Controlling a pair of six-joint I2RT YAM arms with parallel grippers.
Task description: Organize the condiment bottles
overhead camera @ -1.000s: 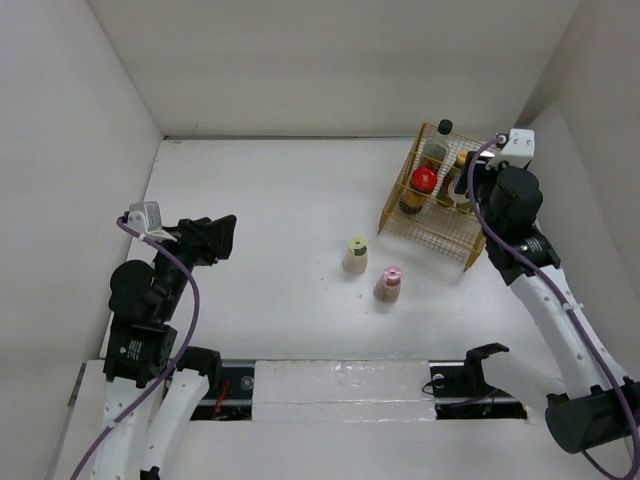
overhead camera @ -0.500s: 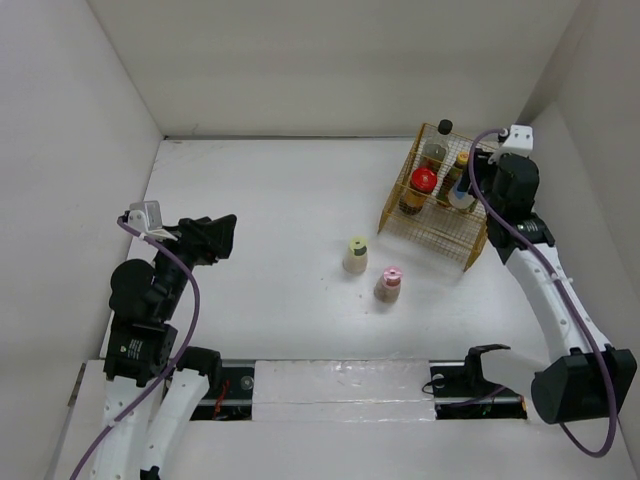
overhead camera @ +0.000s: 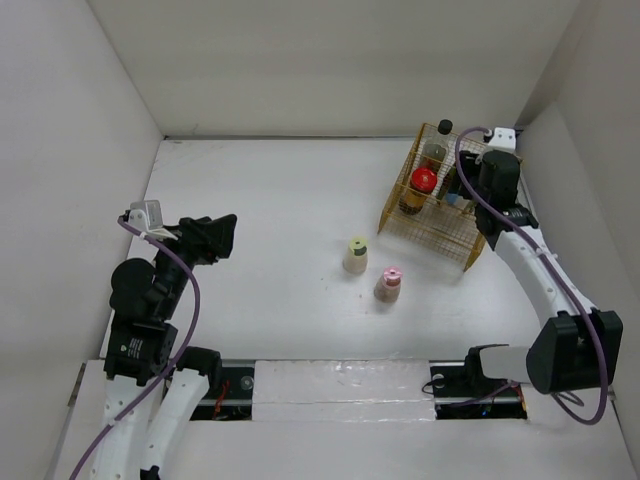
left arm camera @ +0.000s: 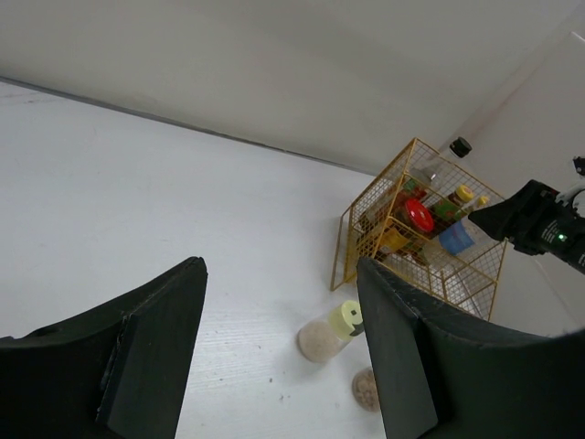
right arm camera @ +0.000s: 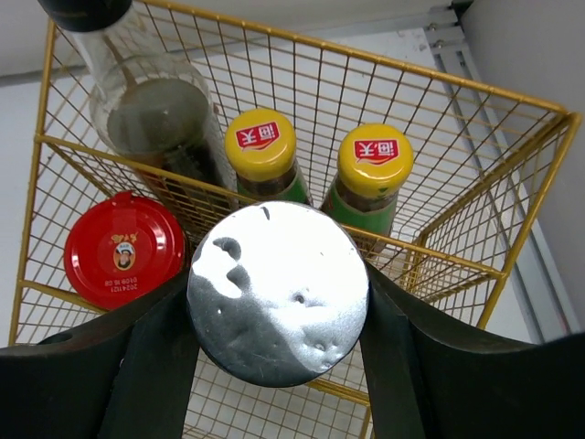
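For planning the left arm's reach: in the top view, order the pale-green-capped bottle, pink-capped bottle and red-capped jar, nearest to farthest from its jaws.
1. Pale-green-capped small bottle: mid-table.
2. Pink-capped small bottle: right of it, nearer the arms' bases.
3. Red-capped jar: inside the gold wire basket, far right.

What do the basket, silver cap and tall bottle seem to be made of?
The basket: thin gold-coloured wire, likely metal, in an open grid. The silver cap: glossy, dimpled, probably foil or metal. The tall bottle: clear glass or plastic; contents show through.
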